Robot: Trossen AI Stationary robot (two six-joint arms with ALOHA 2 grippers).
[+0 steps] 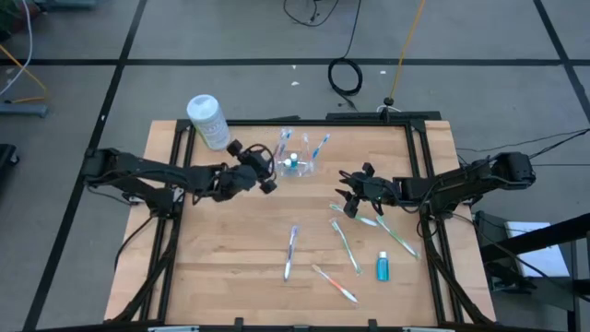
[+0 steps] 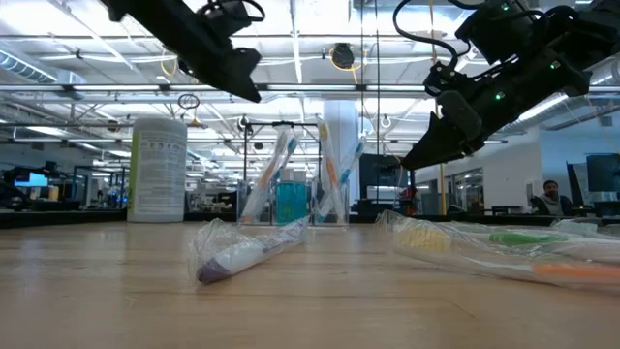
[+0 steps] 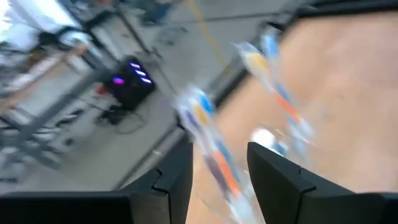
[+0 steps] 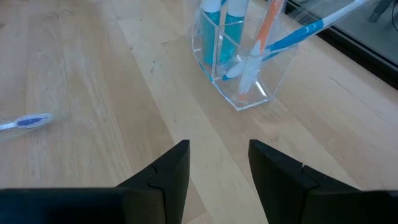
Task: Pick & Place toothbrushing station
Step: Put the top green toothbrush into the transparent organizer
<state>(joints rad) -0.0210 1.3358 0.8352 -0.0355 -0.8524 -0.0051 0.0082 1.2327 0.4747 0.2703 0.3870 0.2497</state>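
Observation:
The toothbrushing station [image 1: 299,168] is a small see-through holder standing on its base at the table's far middle. Several toothbrushes lean in it, with blue tubes [image 4: 217,28] beside them. It also shows in the low view [image 2: 302,206] and the right wrist view [image 4: 249,87]. My left gripper [image 1: 269,173] is open and empty just left of the holder, raised above the table [image 2: 244,85]. Its wrist view [image 3: 219,171] is blurred and shows the toothbrushes ahead. My right gripper [image 1: 344,190] is open and empty to the holder's right, also raised [image 2: 418,155] [image 4: 219,162].
A white canister [image 1: 207,121] stands at the far left corner. Several wrapped toothbrushes lie loose on the near half of the table [image 1: 290,251] [image 1: 334,282] [image 1: 346,244] [image 1: 396,235], with a small blue tube [image 1: 382,267] near the right. Bare wood lies at the left.

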